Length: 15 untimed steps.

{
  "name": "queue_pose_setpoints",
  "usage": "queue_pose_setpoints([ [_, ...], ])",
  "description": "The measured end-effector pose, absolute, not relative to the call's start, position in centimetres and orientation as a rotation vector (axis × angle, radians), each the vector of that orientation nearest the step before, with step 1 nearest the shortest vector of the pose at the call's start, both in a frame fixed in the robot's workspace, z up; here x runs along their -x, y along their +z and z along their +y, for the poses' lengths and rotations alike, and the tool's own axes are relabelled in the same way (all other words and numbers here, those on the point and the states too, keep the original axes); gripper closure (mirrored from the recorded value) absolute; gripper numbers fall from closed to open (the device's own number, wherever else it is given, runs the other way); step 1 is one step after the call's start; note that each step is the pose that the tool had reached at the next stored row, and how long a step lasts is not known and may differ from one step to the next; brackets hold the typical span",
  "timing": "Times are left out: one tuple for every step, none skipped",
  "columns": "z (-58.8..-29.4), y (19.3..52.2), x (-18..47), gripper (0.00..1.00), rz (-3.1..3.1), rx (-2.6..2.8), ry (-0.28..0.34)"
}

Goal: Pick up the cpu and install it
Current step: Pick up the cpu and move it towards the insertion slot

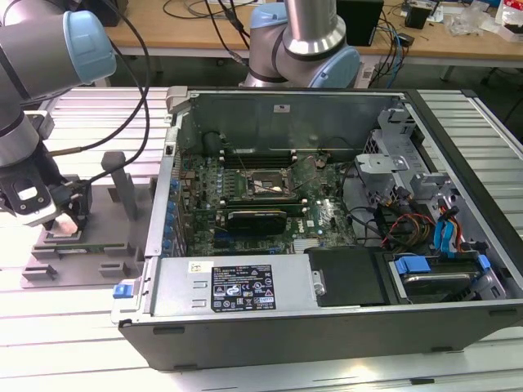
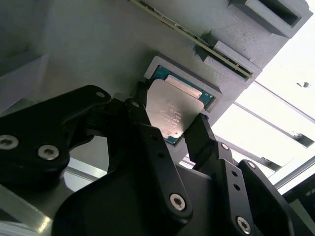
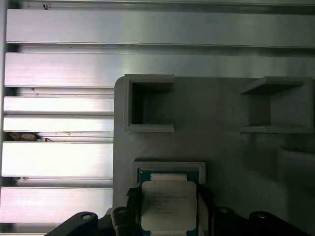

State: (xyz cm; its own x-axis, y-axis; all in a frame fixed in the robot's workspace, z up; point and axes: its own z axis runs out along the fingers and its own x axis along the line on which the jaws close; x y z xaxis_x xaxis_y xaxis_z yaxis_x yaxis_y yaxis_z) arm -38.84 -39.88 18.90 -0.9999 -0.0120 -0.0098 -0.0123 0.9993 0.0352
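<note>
Fingers (image 2: 146, 132) of the black two-finger gripper (image 2: 170, 129) sit against two opposite edges of the small flat square cpu with a pale silvery metal top plate (image 2: 170, 110), opening to let go of it. The cpu lies in a shallow square raised-rim pocket (image 3: 170, 166) of the flat grey plastic fixture plate (image 3: 221, 147). Green board edge shows around the metal top on the sides away from the fingers. Whether the chip has come off the pocket floor cannot be told, since the fingers and the gripper body cover its near corners.

In the first wrist view the gripper (image 3: 167, 209) hides the nearer end of the cpu (image 3: 167, 199), and the picture's edge cuts off the rest.

In the exterior view the gripper (image 1: 65, 224) stands low over the fixture plate (image 1: 82, 265) at the exterior view's left, and the arm's wrist covers the pocket, so the chip itself is hard to make out there. The plate rests on the ribbed aluminium table (image 1: 73, 335), just beside the open dark metal computer case (image 1: 327, 327). Well apart from the gripper, inside the case, the square black-and-metal socket frame (image 1: 265, 186) sits on the green motherboard, partly crossed by cables.
</note>
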Motion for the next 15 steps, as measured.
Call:
queue_pose_setpoints([
  [-39.88, 18.90, 38.84, 0.45, 3.131, 0.019, 0.055],
  [-39.88, 18.90, 38.84, 0.45, 3.131, 0.019, 0.055],
  [-39.88, 19.00, 38.84, 0.45, 3.132, 0.019, 0.055],
  [-39.88, 19.29, 38.84, 0.45, 3.131, 0.019, 0.055],
  [-39.88, 19.47, 38.84, 0.45, 3.131, 0.019, 0.055],
  [-39.85, 19.55, 38.84, 0.45, 3.131, 0.019, 0.053],
  [-39.85, 19.57, 38.84, 0.45, 3.132, 0.019, 0.053],
  [-39.84, 19.65, 38.84, 0.45, 3.131, 0.019, 0.052],
  [-39.83, 19.79, 38.84, 0.45, 3.132, 0.019, 0.051],
  [-39.83, 19.80, 38.83, 0.45, 3.131, 0.019, 0.051],
  [-39.83, 19.80, 38.84, 0.45, 3.131, 0.019, 0.051],
  [-39.83, 19.80, 38.84, 0.45, 3.131, 0.019, 0.051],
  [-39.83, 19.69, 38.84, 0.45, 3.131, 0.019, 0.051],
  [-39.83, 19.67, 38.85, 0.45, 3.132, 0.019, 0.050],
  [-39.83, 19.63, 38.84, 0.45, 3.132, 0.019, 0.051],
])
